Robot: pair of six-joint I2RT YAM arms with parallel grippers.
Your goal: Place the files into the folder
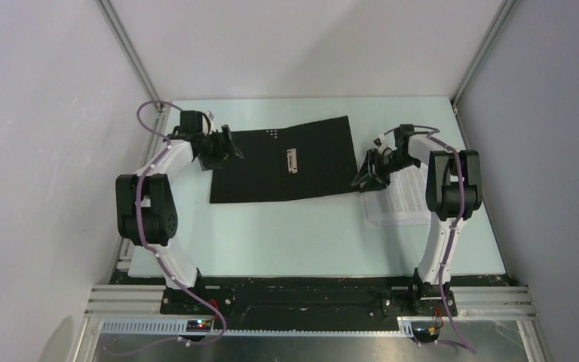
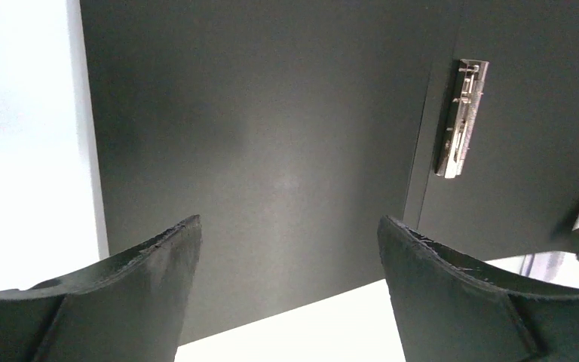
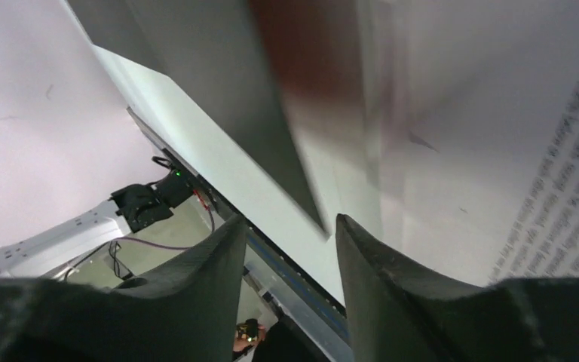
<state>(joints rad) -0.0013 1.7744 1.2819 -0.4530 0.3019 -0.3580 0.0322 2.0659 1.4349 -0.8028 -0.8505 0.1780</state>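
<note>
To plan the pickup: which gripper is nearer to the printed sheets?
Right. The right gripper is at the sheets' left edge; the left gripper is beyond the open folder, at its left edge.

One folder (image 1: 271, 170) with one metal clip (image 1: 292, 161), one pile of files (image 1: 401, 202).

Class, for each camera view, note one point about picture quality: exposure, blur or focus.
Top external: evenly lit and sharp, though the open black-lined folder shows little detail. Left wrist: the pale table is washed out white, the silver metal clip crisp, the near black fingers soft. Right wrist: the folder's edge smears into reddish blur; print on the white paper sheets is soft.
</note>
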